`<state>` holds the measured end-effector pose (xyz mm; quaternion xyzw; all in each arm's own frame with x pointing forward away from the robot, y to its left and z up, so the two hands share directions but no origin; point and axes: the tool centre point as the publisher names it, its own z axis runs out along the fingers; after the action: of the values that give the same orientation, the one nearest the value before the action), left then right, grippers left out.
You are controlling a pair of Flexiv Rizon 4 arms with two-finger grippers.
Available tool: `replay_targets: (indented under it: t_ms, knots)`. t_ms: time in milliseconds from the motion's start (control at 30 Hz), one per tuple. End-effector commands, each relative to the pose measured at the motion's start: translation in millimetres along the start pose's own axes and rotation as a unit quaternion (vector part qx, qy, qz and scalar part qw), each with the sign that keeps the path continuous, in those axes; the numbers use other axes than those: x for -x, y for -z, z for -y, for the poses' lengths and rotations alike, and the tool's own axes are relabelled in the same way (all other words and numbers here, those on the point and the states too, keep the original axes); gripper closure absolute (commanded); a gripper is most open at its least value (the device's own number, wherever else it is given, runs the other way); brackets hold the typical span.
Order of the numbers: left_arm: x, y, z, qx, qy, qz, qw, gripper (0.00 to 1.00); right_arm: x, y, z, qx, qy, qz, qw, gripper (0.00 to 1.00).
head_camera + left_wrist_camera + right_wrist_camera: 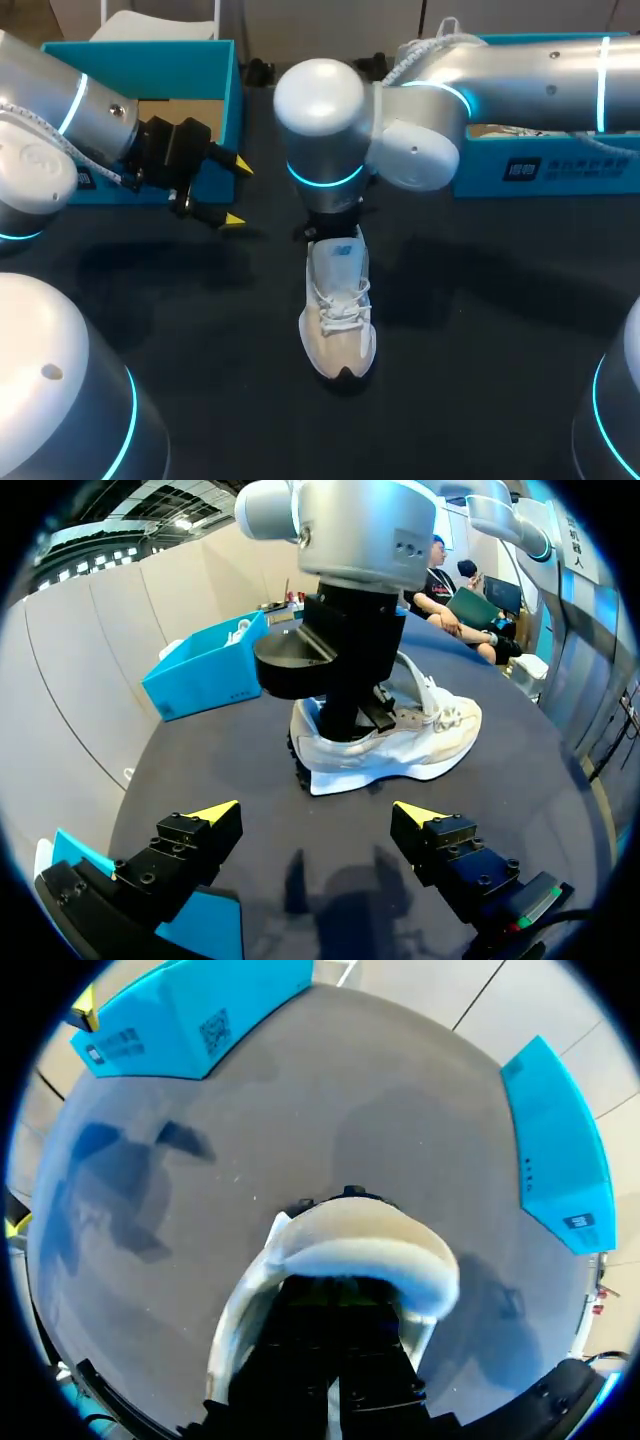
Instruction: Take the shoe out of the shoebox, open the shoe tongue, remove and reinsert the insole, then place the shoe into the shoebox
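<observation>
One shoe (338,320), two boxes (228,95) (565,170); left hand (315,812) released; right hand (350,710) inside shoe, grip untellable.

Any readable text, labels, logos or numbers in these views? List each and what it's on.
No text reads cleanly in any view.
Right box: dark label with white marks on its front wall, too blurred to read.
Left box: small label and a square code on its outer wall, too small to read.
Shoe: logo on the tongue, too blurred to read.
</observation>
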<state>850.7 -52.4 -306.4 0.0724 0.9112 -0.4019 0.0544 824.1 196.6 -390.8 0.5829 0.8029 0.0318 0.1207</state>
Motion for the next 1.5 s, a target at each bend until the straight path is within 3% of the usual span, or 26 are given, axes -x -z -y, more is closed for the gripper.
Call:
replay_targets:
  t_ms: [33,333,667,1000,1500]
  knots:
    - [-0.3,0.9,-0.1,0.0,-0.001,0.0,1.0,0.0,1.6,15.3,1.4,0.012,-0.003,0.026,1.0,1.0]
    - [-0.3,0.9,-0.1,0.0,-0.001,0.0,1.0,0.0,9.2,-5.0,-4.8,0.016,-0.001,0.052,0.998,1.0]
    - [-0.3,0.9,-0.1,0.0,-0.001,0.0,1.0,0.0,-3.9,-29.3,2.0,-0.002,0.015,-0.002,1.0,1.0]
    - [-0.3,0.9,-0.1,0.0,-0.001,0.0,1.0,0.0,-13.0,-14.8,4.1,-0.004,0.028,-0.043,0.999,1.0]
    - [-0.3,0.9,-0.1,0.0,-0.001,0.0,1.0,0.0,4.1,29.3,8.5,-0.054,-0.007,-0.049,0.997,1.0]
